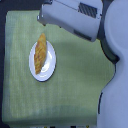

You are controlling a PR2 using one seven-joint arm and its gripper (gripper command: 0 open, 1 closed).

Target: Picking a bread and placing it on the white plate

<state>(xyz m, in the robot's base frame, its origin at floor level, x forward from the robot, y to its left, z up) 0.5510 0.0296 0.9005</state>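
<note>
Exterior view, looking down on the work surface. The bread [40,53], an elongated golden-orange loaf with tapered ends, lay on the white plate [50,68], its long axis running from about 12 o'clock to 6 o'clock with a slight tilt toward 1 o'clock at its upper tip. The loaf sat toward the 10 o'clock side of the plate and nearly spanned it. The plate rested on a pale green cloth [75,85] that covered most of the table, and it lay in the 9 o'clock part of that cloth. The robot's arm [75,17], grey-white, crossed the frame at 12 o'clock to 1 o'clock, well apart from the loaf; a large rounded body panel [117,60] filled the 3 o'clock edge. The gripper's fingers were not shown, so their state could not be told.
</note>
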